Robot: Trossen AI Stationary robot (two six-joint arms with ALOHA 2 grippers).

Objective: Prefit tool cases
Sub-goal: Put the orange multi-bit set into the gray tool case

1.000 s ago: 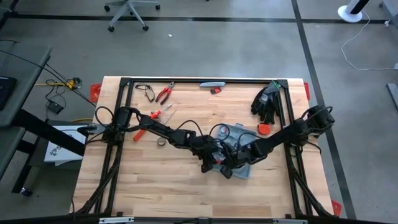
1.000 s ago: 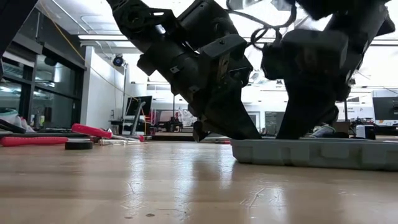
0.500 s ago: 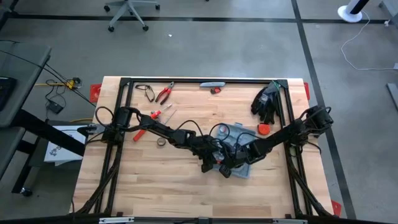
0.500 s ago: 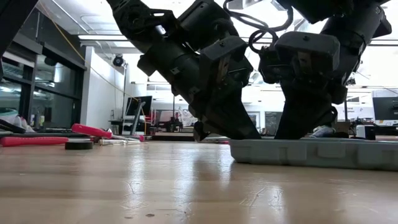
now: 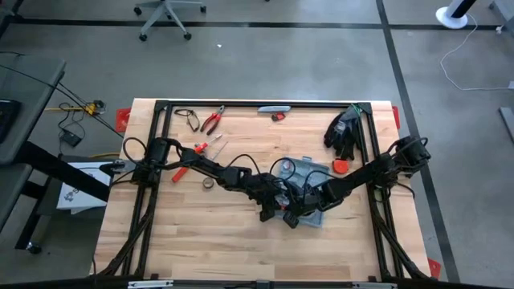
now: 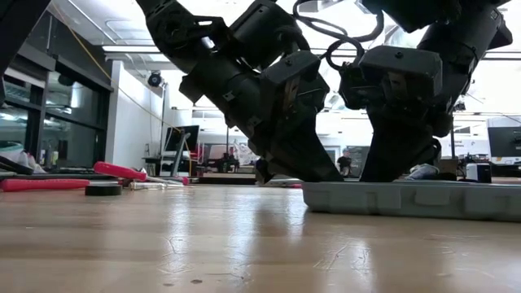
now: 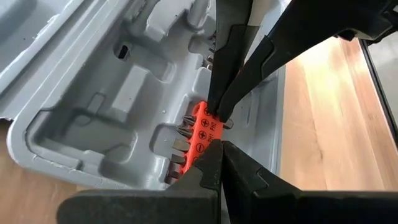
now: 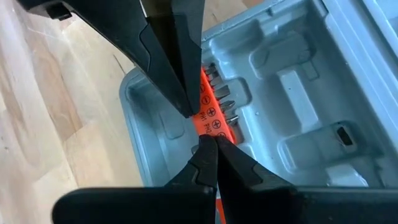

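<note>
The tool case (image 5: 307, 170) lies open on the wooden table, right of the middle, resting on its flat underside (image 6: 407, 199). Its moulded grey inside (image 7: 112, 93) faces up. An orange bit holder (image 7: 202, 134) with several bits sits in a slot near one end. Both grippers point down into that slot and face each other. My left gripper (image 7: 217, 146) is shut at one long side of the holder. My right gripper (image 8: 205, 140) is shut at one end of the holder. My left gripper's shut fingertips meet the near long edge of the orange bit holder (image 7: 210, 142), slanting down from the table's left side. The holder lies in its slot in the case. My right gripper's shut fingertips meet that end of the holder, slanting down from the table's right side. The two tips stand close together near that end, facing each other.
Red-handled pliers (image 5: 212, 121), a red-handled screwdriver (image 5: 181, 171) and a small tape roll (image 5: 208, 184) lie at the left. Black gloves (image 5: 344, 132) and a red round piece (image 5: 340, 166) lie at the far right. A black frame (image 5: 265, 103) borders the table. Bare wood lies toward the near edge.
My left gripper has tipped a little and its wrist has risen slightly over the case. Both grippers stay shut at the bit holder. The case has kept its place.
</note>
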